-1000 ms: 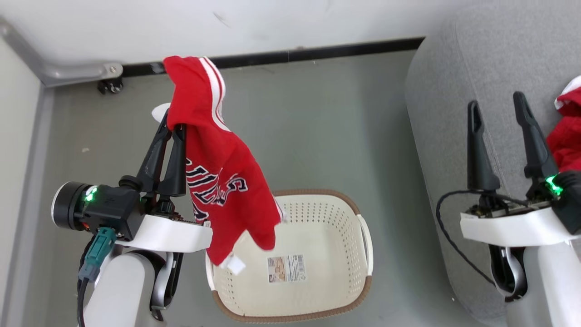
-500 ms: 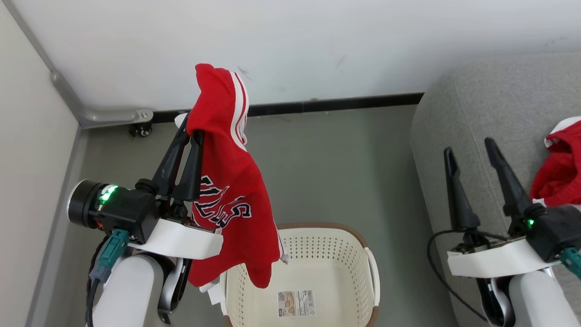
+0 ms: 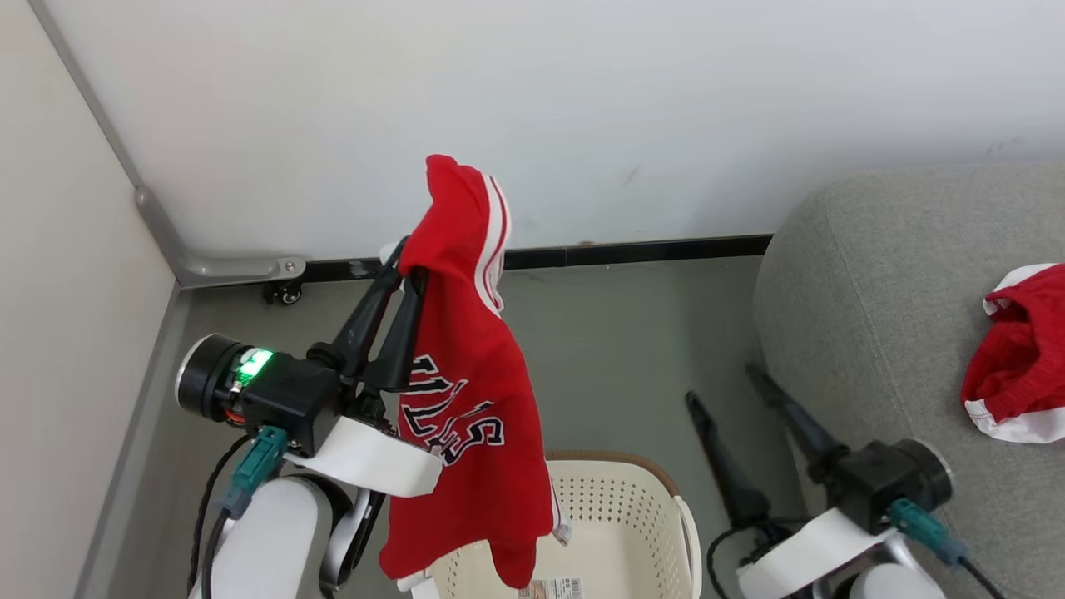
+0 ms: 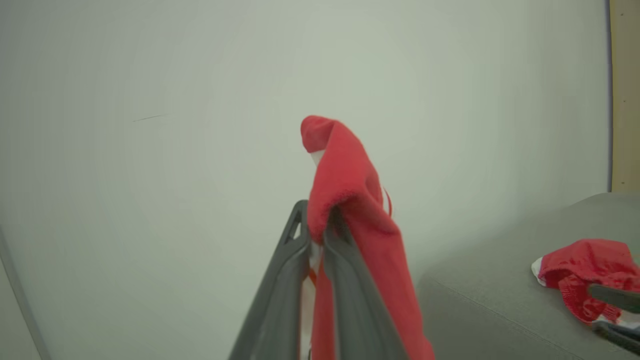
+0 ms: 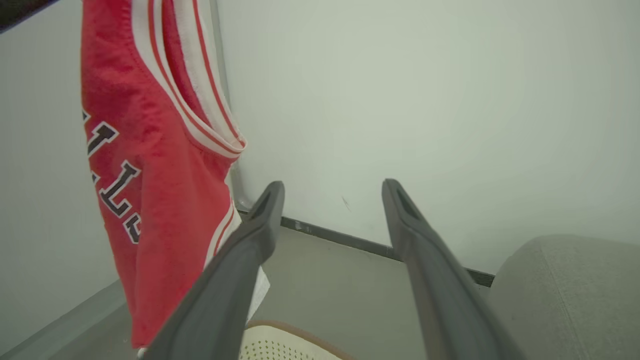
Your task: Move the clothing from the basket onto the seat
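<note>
My left gripper [image 3: 408, 264] is shut on the red jersey [image 3: 470, 416], which hangs from the fingers with its dark lettering showing, above the cream basket [image 3: 611, 520]. In the left wrist view the jersey [image 4: 350, 200] drapes over my closed fingertips [image 4: 327, 230]. The red shorts [image 3: 1019, 358] lie crumpled on the grey seat [image 3: 882, 283] at the right. My right gripper [image 3: 722, 387] stands open and empty beside the seat's left edge; its wrist view shows spread fingers [image 5: 265, 210], the jersey [image 5: 150, 150] at left and the basket [image 5: 285, 345] rim below.
A white wall [image 3: 582, 108] with a dark skirting strip [image 3: 632, 249] runs behind. A grey metal bracket [image 3: 241, 268] and small caster [image 3: 283, 293] sit in the left corner. Grey floor [image 3: 624, 333] lies between basket and seat.
The head camera has tilted up, so the basket sank toward the bottom edge. My left gripper lifted the jersey higher and rightward. My right gripper moved left, off the seat.
</note>
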